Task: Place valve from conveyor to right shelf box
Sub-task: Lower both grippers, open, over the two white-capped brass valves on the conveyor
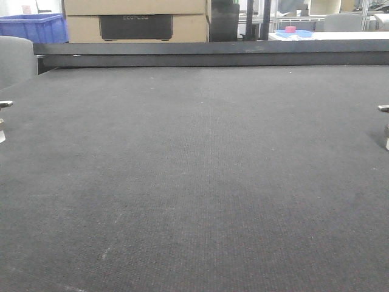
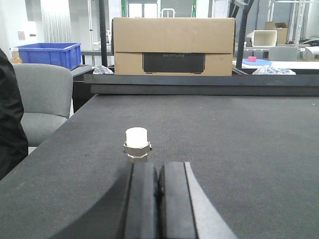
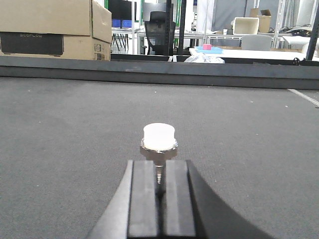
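Observation:
The conveyor (image 1: 194, 182) is a wide dark grey belt with a dark rail (image 1: 213, 53) across its far edge. One valve (image 3: 159, 142), with a white cap over a metal hex body, stands upright at my right gripper's (image 3: 159, 165) tips. Its thin stem shows through the narrow slit between the fingers, which do not hold it. A second valve (image 2: 136, 143) of the same kind stands on the belt just beyond my left gripper (image 2: 159, 167), slightly left of the tips. The left gripper is shut and holds nothing. The right shelf box is out of view.
A cardboard box (image 1: 137, 21) and a blue crate (image 1: 33, 27) stand behind the rail. A grey chair (image 2: 42, 94) and a dark sleeve (image 2: 10, 124) are off the belt's left edge. Small metal parts (image 1: 384, 108) show at the front view's side edges.

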Tool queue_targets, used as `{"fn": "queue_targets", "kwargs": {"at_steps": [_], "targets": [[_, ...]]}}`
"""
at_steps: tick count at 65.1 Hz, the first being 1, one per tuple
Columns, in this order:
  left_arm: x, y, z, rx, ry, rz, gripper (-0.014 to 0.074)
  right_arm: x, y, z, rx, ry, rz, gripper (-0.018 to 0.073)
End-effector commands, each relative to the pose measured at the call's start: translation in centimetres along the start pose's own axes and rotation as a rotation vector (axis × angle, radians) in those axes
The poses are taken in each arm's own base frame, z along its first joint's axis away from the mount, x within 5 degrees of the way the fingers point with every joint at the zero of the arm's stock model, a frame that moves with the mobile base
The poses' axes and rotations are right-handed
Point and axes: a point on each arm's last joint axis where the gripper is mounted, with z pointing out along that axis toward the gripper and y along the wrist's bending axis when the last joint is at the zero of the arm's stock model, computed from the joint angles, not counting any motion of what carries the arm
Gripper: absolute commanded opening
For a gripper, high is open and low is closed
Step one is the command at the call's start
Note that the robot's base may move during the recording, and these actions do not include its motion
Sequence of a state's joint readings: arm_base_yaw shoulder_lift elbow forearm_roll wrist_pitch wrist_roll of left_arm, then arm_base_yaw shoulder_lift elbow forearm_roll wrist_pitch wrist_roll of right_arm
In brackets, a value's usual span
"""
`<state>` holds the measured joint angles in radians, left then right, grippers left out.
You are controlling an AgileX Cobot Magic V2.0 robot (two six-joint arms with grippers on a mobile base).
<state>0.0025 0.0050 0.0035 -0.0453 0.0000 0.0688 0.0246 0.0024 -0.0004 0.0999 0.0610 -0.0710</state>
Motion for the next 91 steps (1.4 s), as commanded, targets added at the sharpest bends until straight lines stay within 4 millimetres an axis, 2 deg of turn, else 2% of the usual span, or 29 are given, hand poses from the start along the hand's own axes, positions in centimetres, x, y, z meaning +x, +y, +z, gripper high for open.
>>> {"fn": "queue_targets", "kwargs": {"at_steps": [1,41,51,57,67,72,77,82,87,91], "targets": [[-0.3,0.0,-0.1,-0.006,-0.027,-0.001,-0.0111,-0.2,0.0,0.0,0.006,-0.026,-0.002,-0.0162],[-0.5,0.0,-0.1,-0.007,-0.046,-0.001,-0.0111,-0.5,-0.1,0.0,0.008,-0.052,-0.002,-0.0162],[-0.6,0.1,-0.1,-0.01,-0.06,-0.132,-0.0111,-0.6,-0.1,0.0,0.01,-0.073,-0.002,-0.0162],[-0.7,0.1,-0.1,-0.012,-0.072,-0.136,-0.0111,-0.7,-0.1,0.0,0.01,-0.078,-0.002,-0.0162],[-1.6,0.3,-0.2,-0.025,-0.167,-0.136,-0.0111,-1.9,-0.2,-0.2,0.021,-0.218,0.019,-0.0162],[-3.2,0.3,-0.4,-0.016,-0.181,-0.134,-0.0111,-2.8,-0.1,-0.4,0.016,-0.212,0.03,-0.0162],[-6.0,0.2,-1.0,0.002,-0.181,-0.106,-0.0111,-4.9,0.1,-0.9,-0.002,-0.165,0.03,-0.0162],[-8.0,0.1,-0.8,0.007,-0.102,-0.037,-0.0102,-7.7,0.4,-1.9,-0.019,-0.153,0.027,-0.016],[-10.4,0.2,-0.3,0.001,-0.033,0.029,-0.0013,-9.6,0.5,-2.0,-0.026,-0.122,0.025,-0.0108],[-11.8,0.3,0.8,-0.001,0.029,0.049,0.0103,-11.2,0.6,-1.7,-0.027,-0.12,0.025,0.0006]]}}
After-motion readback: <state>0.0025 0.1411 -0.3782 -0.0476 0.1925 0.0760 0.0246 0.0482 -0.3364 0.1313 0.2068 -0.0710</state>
